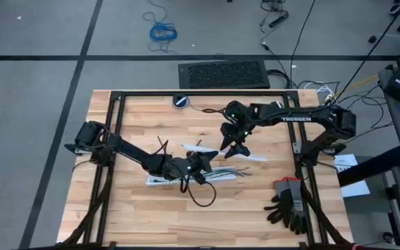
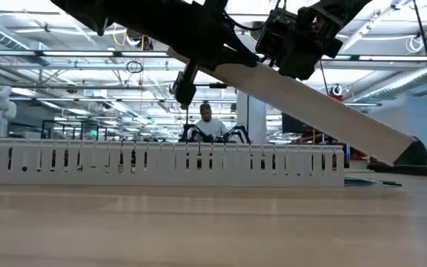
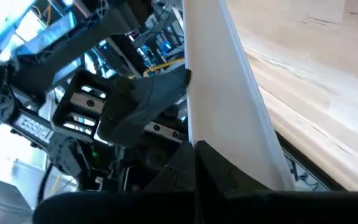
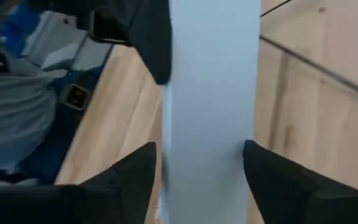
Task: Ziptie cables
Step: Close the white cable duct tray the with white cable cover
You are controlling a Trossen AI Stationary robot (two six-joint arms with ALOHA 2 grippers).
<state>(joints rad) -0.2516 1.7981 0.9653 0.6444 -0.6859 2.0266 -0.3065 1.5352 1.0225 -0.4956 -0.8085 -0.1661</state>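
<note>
The left claw held a white cover strip in the air, with the cables left on the table

The right gripper [image 1: 232,147], at frame centre, was open over the white cover strip [image 1: 252,157]; the left gripper [image 1: 201,164], just below and left of it, appeared to be clamped on the strip's other end. The strip was flat, rigid, smooth plastic and hung tilted. Setting it aside well would mean lowering both ends level, well apart from the wires. The cables [image 1: 224,173], thin, limp and grey-blue, lay on the pale wooden table [image 1: 137,222] just below centre, beside the white slotted duct [image 2: 161,163], a comb-walled channel. The zipties could not be made out with certainty
</note>
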